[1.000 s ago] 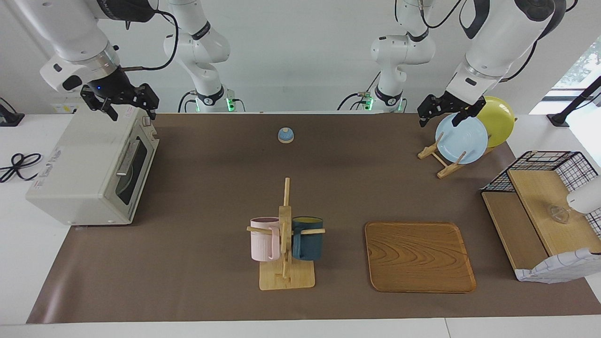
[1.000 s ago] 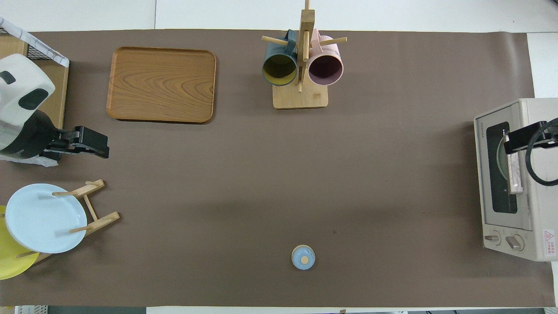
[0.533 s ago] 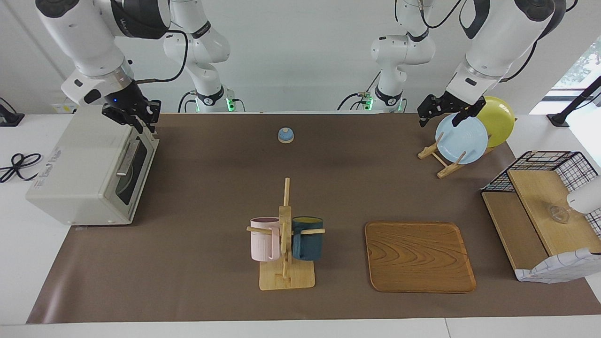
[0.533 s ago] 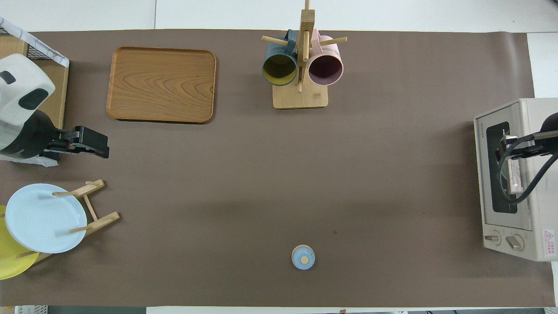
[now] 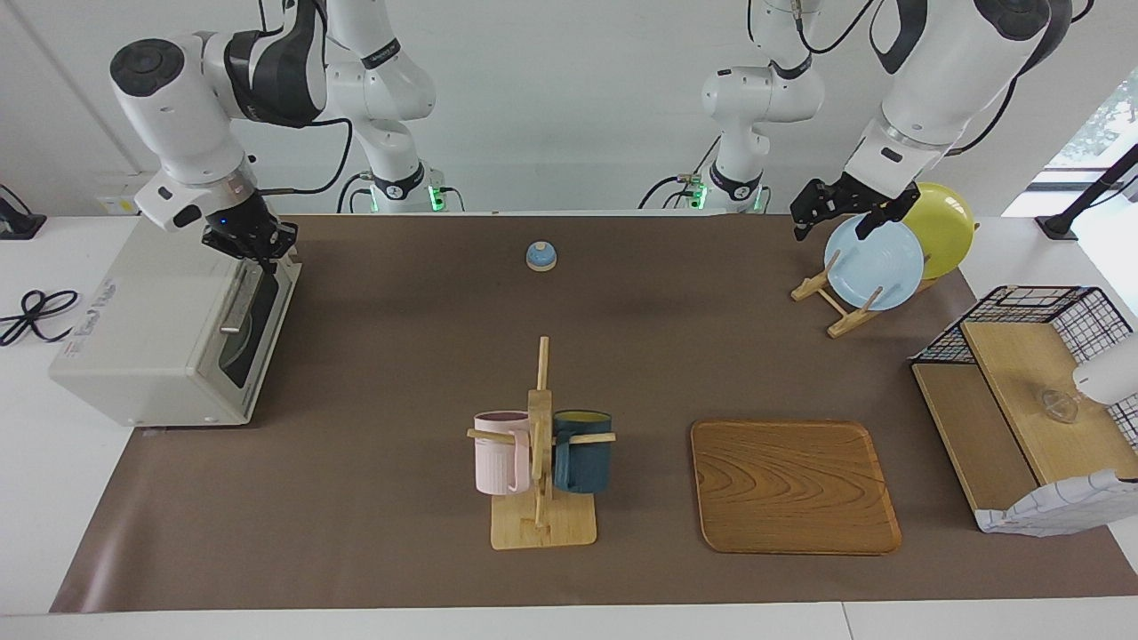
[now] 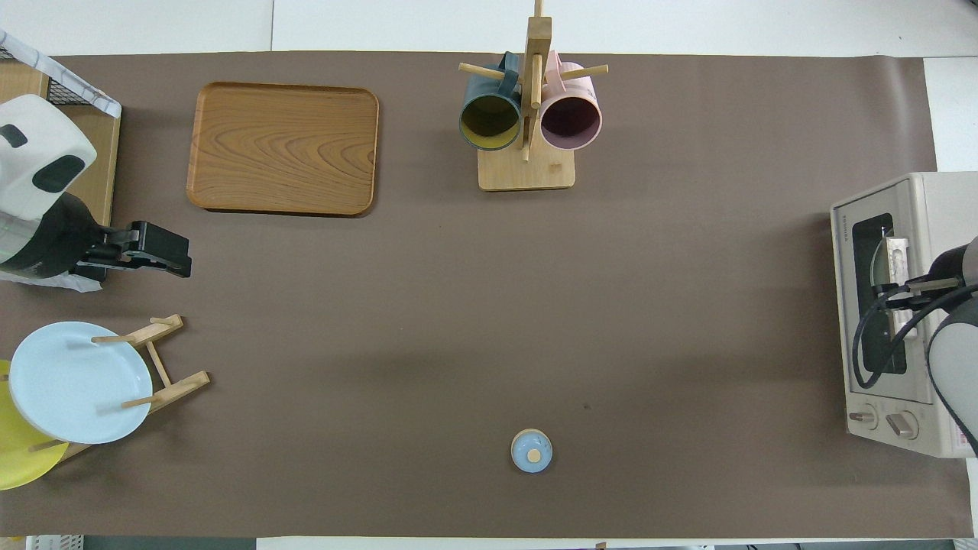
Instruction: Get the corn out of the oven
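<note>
"TOSHIBA" can be made out on the oven front at the door's upper corner. A red warning triangle is seen on a sticker beside its knobs.

A white table carries a broad brown paper mat that covers most of its top. On the mat stand a boxy off-white toaster oven at the right arm's end, a small round blue lid with a wooden knob close to the robots in the middle, a wooden mug stand, a rectangular wooden tray beside that stand, and a wooden plate rack. At the left arm's end a wooden shelf with a black wire frame rests partly on the mat, and a coiled black cable lies on the bare tabletop next to the oven.
</note>
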You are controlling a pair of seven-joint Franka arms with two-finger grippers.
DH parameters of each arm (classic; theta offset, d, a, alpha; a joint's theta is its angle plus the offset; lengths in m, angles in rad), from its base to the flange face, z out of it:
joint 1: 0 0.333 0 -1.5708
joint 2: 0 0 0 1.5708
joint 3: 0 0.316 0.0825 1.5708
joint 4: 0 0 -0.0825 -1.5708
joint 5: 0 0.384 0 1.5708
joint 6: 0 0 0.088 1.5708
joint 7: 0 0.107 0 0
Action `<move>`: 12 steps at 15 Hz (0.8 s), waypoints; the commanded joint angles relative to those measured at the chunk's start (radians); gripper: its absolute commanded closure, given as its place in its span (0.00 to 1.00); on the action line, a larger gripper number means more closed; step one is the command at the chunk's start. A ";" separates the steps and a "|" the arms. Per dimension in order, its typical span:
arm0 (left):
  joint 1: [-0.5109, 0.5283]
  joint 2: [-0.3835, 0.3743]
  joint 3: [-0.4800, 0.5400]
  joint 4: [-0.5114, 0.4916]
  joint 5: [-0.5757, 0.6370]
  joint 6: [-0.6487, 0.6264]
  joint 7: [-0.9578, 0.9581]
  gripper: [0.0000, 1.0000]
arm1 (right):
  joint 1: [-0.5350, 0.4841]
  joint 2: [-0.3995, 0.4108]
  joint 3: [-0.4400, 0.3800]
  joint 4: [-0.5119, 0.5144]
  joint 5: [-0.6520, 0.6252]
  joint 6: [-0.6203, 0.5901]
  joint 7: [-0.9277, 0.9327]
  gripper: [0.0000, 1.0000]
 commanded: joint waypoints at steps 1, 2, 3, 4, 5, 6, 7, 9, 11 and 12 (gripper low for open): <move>0.010 -0.005 -0.007 0.005 0.015 -0.008 0.005 0.00 | -0.014 -0.029 0.008 -0.050 -0.099 0.025 -0.019 1.00; 0.010 -0.005 -0.007 0.005 0.015 -0.008 0.005 0.00 | -0.020 -0.028 0.007 -0.051 -0.112 0.028 -0.023 1.00; 0.010 -0.007 -0.007 0.005 0.015 -0.008 0.005 0.00 | -0.032 -0.025 0.007 -0.053 -0.112 0.031 -0.025 1.00; 0.010 -0.007 -0.007 0.005 0.015 -0.008 0.005 0.00 | -0.044 -0.023 0.007 -0.056 -0.112 0.032 -0.023 1.00; 0.010 -0.005 -0.007 0.005 0.015 -0.008 0.005 0.00 | -0.046 -0.023 0.008 -0.067 -0.112 0.037 -0.019 1.00; 0.010 -0.007 -0.007 0.005 0.015 -0.008 0.005 0.00 | -0.046 -0.023 0.007 -0.079 -0.112 0.051 -0.016 1.00; 0.010 -0.005 -0.007 0.005 0.015 -0.008 0.005 0.00 | -0.048 -0.023 0.007 -0.085 -0.112 0.063 -0.017 1.00; 0.010 -0.005 -0.007 0.005 0.015 -0.008 0.005 0.00 | -0.049 -0.009 0.007 -0.088 -0.112 0.072 -0.017 1.00; 0.010 -0.005 -0.007 0.005 0.016 -0.008 0.005 0.00 | -0.068 -0.006 0.007 -0.091 -0.112 0.077 -0.019 1.00; 0.010 -0.005 -0.007 0.005 0.015 -0.008 0.005 0.00 | -0.068 0.001 0.007 -0.096 -0.112 0.077 -0.019 1.00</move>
